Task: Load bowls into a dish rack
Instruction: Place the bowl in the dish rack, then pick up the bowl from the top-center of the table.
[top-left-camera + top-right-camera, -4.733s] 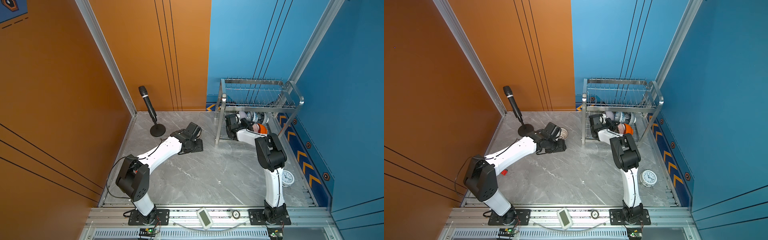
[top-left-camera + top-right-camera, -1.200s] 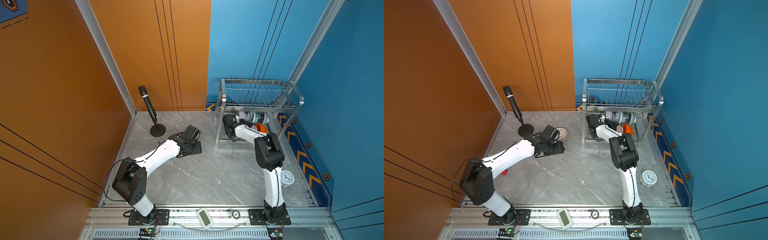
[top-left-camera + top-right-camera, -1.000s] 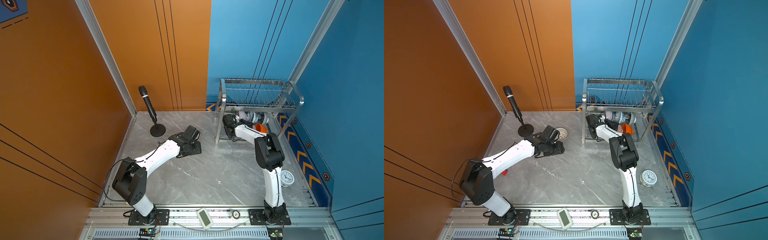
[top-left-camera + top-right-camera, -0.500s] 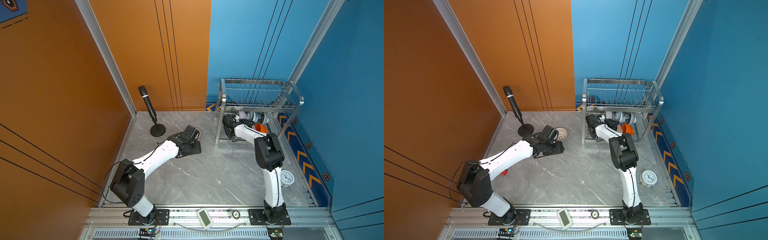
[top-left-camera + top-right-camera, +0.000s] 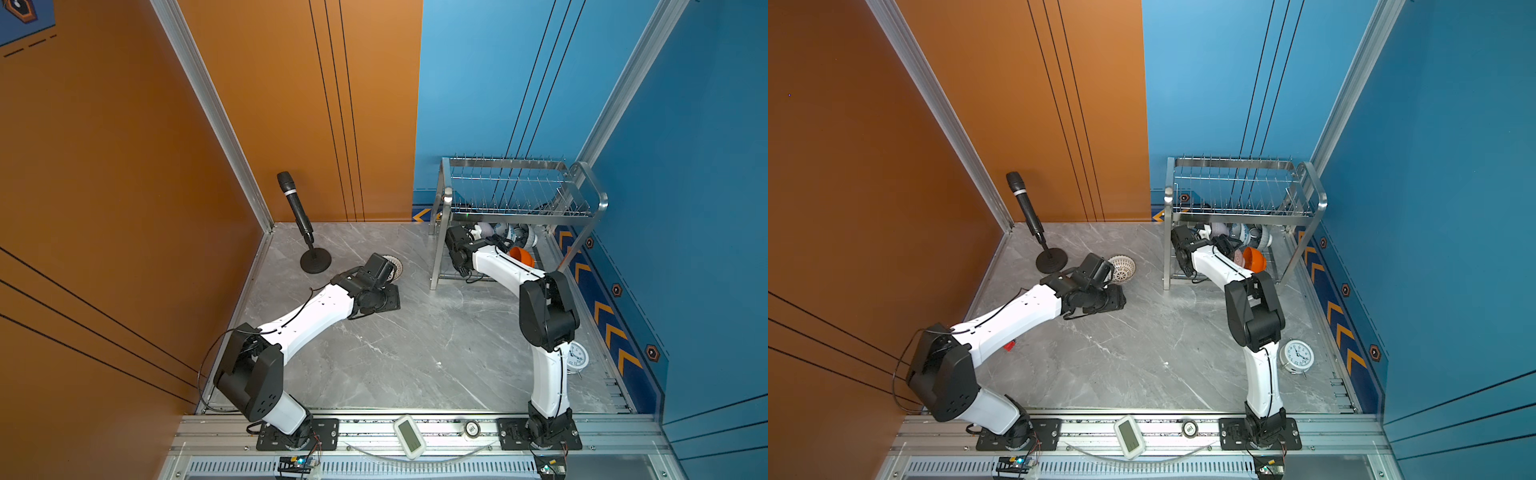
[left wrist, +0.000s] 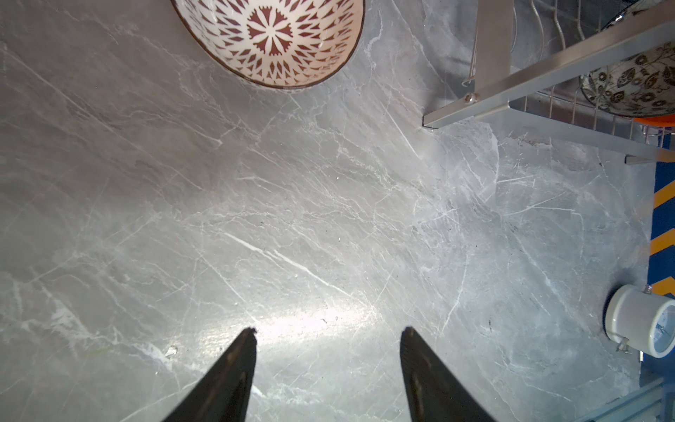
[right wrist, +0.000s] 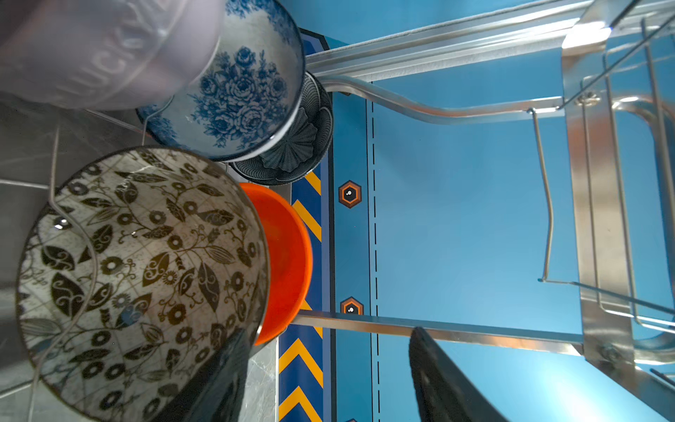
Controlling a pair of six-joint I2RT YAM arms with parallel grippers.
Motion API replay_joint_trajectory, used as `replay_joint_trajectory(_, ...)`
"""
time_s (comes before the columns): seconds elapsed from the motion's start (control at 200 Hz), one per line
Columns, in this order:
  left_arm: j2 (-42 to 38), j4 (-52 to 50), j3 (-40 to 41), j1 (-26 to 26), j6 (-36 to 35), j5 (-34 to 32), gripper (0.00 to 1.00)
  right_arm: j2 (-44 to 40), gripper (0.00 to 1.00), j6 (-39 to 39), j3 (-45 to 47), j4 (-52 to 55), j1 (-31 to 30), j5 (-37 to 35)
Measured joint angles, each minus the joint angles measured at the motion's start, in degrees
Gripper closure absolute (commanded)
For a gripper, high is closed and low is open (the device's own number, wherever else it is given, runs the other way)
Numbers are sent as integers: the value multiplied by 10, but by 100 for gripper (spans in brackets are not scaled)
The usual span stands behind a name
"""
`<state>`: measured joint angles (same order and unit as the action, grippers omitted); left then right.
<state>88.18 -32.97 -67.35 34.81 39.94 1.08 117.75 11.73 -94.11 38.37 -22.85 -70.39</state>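
5 of the 6 bowls already sit tilted on edge in the lower tier of the dish rack [image 5: 519, 214]: the lilac bowl [image 7: 91, 47], the floral bowl [image 7: 248, 91], the dark blue bowl [image 7: 303, 146], the leaf bowl [image 7: 142, 277] and the orange bowl [image 7: 288, 255] behind it. The right pincer [image 7: 328, 330] is inside that tier, its jaws spread with nothing between them. 1 finger shows at the leaf bowl's rim, but whether it touches I cannot tell. What remains is the lattice bowl [image 5: 1121, 269], standing mouth up on the desk [image 5: 1142, 353], well apart from the rack and just beside the left wrist. The left pincer [image 6: 328, 330] is spread and empty, low over bare desk and aimed toward the rack side, while the bowl lies off its line, toward the back wall. Being round, the bowl has no long axis, so any stretch of rim serves. The left arm is plainly nearer, so the next move likely needs its wrist swung toward the back wall until 1 finger drops inside the rim.
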Motion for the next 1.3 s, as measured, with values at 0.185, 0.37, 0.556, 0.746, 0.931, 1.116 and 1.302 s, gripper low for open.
replay_joint_trajectory(0.185, -14, 0, 11, 0, 0, 2, 36, -30, 23, -64, 9, 37, -1, 34)
replay_joint_trajectory(0.37, -29, 0, 18, 0, 0, 3, 36, -65, 22, -119, 39, 70, -14, 65)
replay_joint_trajectory(0.556, -38, -1, 26, 0, -1, 4, 36, -106, 22, -171, 74, 89, -40, 97)
replay_joint_trajectory(0.746, -41, -4, 28, 0, -10, 6, 35, -144, 22, -222, 113, 110, -44, 124)
replay_joint_trajectory(0.931, -52, -12, 28, -4, -13, 6, 35, -187, 22, -270, 157, 125, -48, 167)
replay_joint_trajectory(1.116, -55, -13, 28, -20, -16, 6, 35, -265, 22, -318, 218, 126, -56, 235)
replay_joint_trajectory(1.302, -43, -21, 20, -54, -27, 13, 34, -377, 22, -362, 297, 104, -61, 312)
